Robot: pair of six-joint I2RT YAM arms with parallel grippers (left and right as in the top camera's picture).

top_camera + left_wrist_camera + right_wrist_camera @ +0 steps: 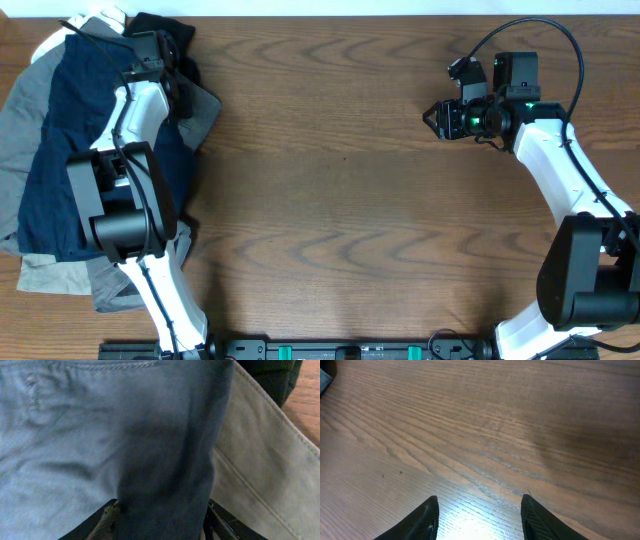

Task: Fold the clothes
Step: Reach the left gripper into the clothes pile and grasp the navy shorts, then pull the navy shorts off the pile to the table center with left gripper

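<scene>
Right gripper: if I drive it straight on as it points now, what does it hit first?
Most likely the bare table: the right gripper tilts down at the wood, with nothing in between. How far off it is, I cannot tell.

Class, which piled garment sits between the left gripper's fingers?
The navy shorts, bunched inside the left gripper; the grey garment and beige garment lie outside.

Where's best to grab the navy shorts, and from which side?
Probably the raised fold of the navy shorts, from straight above: it stands up as a ridge beside the beige garment, and the left gripper sits astride it.
</scene>
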